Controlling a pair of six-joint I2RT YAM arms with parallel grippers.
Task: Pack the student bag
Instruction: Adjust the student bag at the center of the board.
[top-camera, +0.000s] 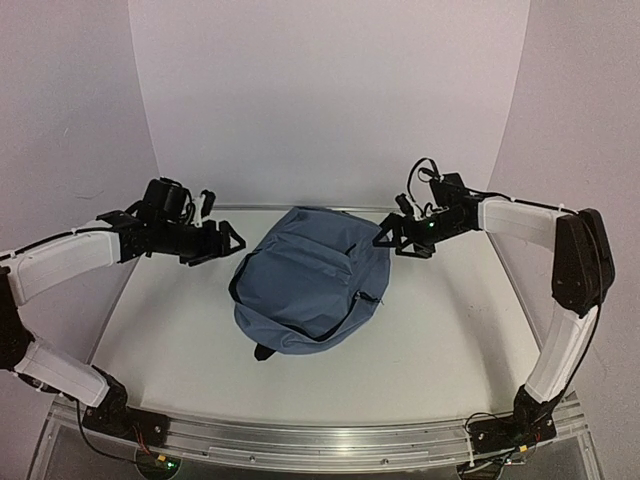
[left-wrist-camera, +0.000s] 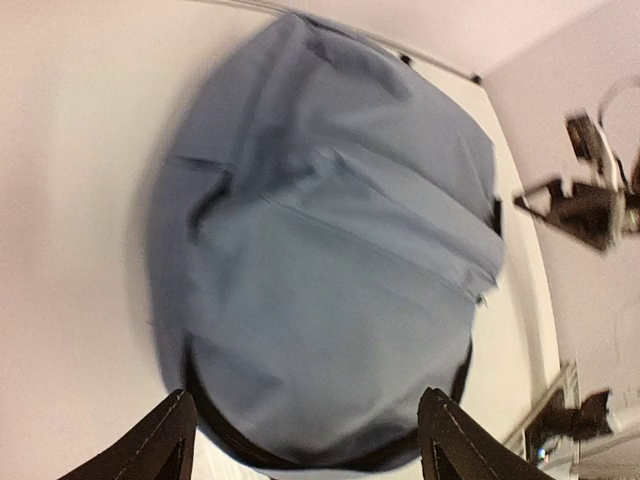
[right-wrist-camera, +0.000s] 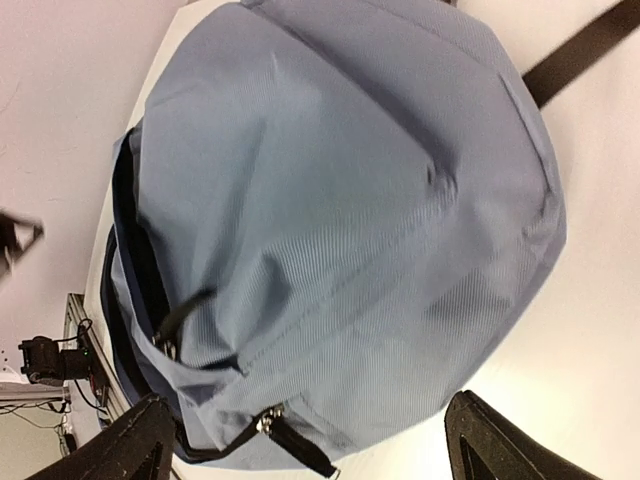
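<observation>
A silver aluminium rail (top-camera: 320, 435) runs along the near edge, and both arm bases are bolted to it. Beyond it lies a pale white table (top-camera: 440, 330) with plain walls around it.

The student bag, a large soft slate-blue fabric backpack (top-camera: 310, 280), lies flat at the middle of the table with its front panel facing up. It sits between the two arms, a spot both can probably reach. Its body looks flat and slack, which suggests it is empty. A black strap (top-camera: 262, 352) pokes out from under its near end.

The left gripper (top-camera: 222, 240) hovers just beside the bag's left side, aimed at it. Its black fingers (left-wrist-camera: 160, 440) stand wide apart with nothing between them, so it is released and holding nothing.

The right gripper (top-camera: 388, 238) hovers near the bag's far right edge, also turned toward it. Its jaws are likewise spread and empty.

The right wrist view shows a black zipper pull (right-wrist-camera: 270, 425) at the bag's lower edge and a dark seam along one side. Whether that seam is zipped or gaping cannot be told. The flanking, spread-jawed pose suits gripping fabric or a zipper from both sides.
</observation>
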